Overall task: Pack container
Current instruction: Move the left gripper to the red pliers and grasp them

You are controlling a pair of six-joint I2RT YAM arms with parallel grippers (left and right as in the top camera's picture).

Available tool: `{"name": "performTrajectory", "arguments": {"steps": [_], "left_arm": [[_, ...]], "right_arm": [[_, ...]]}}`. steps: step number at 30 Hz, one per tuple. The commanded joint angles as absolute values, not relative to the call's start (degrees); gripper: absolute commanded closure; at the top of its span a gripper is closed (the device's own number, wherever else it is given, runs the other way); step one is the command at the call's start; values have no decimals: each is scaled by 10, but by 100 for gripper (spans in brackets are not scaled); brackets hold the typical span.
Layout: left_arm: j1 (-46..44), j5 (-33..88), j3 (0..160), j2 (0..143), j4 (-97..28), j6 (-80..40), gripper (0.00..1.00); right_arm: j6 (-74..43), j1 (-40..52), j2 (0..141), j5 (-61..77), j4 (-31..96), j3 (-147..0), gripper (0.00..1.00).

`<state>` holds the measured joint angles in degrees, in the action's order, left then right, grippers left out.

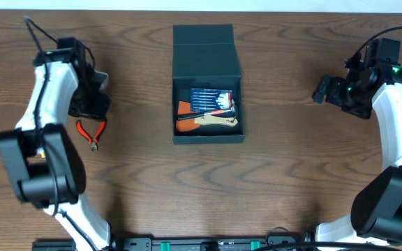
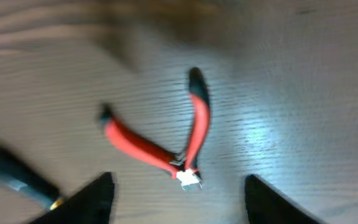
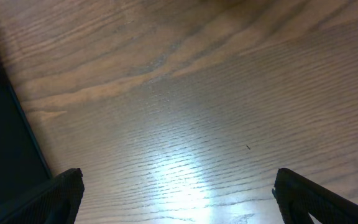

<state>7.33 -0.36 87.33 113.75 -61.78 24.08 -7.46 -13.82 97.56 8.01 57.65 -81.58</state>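
A: Where is the container (image 1: 208, 66)?
B: Mid-surface (image 1: 292, 174), lid flap (image 1: 203, 33) open toward the back, tools (image 1: 208, 111) lying inside.
A: And the left fingers (image 2: 98, 199)?
B: Spread apart over the red-handled pliers (image 2: 143, 146), not touching them.
A: And the right fingers (image 3: 61, 196)?
B: Wide, holding nothing, above the surface to the container's right.

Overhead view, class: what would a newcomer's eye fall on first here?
The dark container at the middle of the table, lid flapped open, with tools packed inside, orange handles showing. Next, the red-handled cutters lying loose on the left side, just ahead of the open left pincer.
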Motion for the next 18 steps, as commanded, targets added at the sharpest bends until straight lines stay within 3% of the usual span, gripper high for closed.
{"name": "performTrajectory", "arguments": {"steps": [1, 13, 18], "left_arm": [[67, 9, 871, 1169, -630, 227, 47], [66, 11, 842, 1198, -612, 218, 49], [66, 11, 803, 1198, -573, 219, 64]], "right_arm": [[-83, -142, 978, 84, 577, -816, 1], [-83, -142, 978, 84, 574, -816, 1], [-83, -142, 978, 84, 574, -816, 1]]}}
